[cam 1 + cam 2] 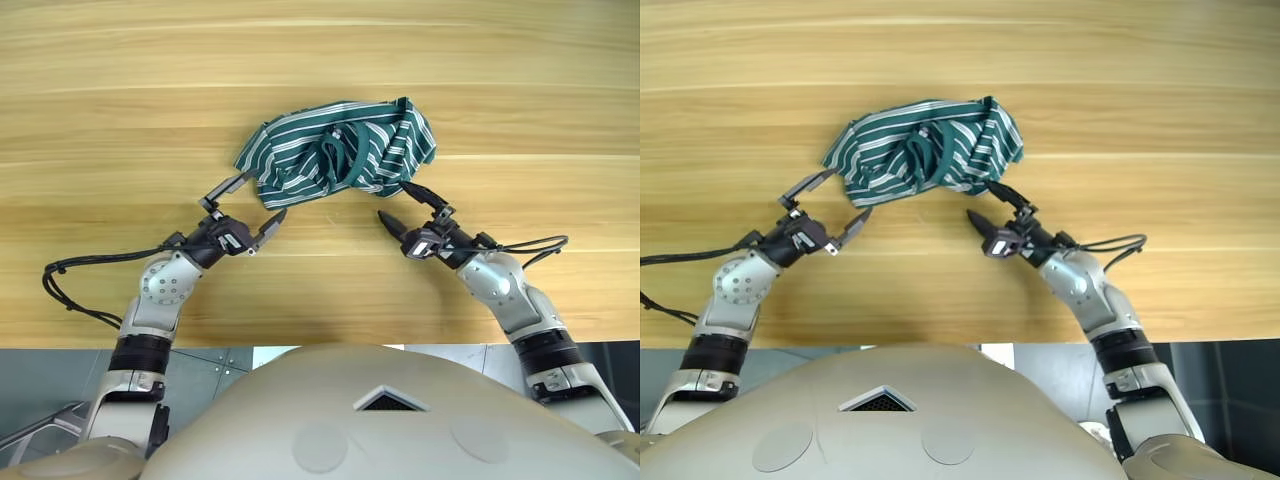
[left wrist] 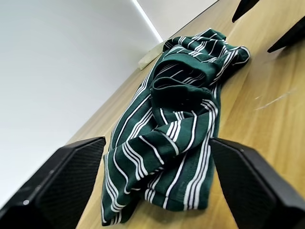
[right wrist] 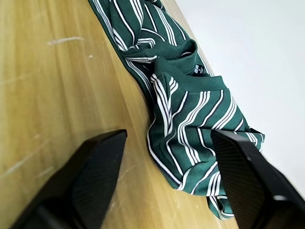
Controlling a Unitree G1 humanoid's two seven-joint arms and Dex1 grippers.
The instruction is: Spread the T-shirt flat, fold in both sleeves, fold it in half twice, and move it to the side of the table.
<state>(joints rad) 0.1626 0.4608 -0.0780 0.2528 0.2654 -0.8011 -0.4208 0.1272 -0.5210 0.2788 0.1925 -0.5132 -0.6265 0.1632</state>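
The T-shirt, dark green with thin white stripes, is lying crumpled in a loose heap on the bench, centred ahead of the robot and well in from the near edge. It is not spread flat: the fabric is bunching in folds, the plain green collar is showing near the middle of the heap, and the sleeves cannot be told apart from the body. The left gripper is sitting at the heap's near left corner with its fingers spread apart, one fingertip just beside the cloth's left edge and the other just under its near edge; in the left wrist view the end of the heap is lying between the two dark fingers, and whether they are touching the cloth cannot be told. The right gripper is sitting at the near right corner, its fingers likewise apart and holding nothing, the farther fingertip close against the hem and the nearer one over bare wood. In the right wrist view the striped fabric is reaching between that gripper's fingers. A black cable is looping off the left forearm, and another cable is looping off the right one.
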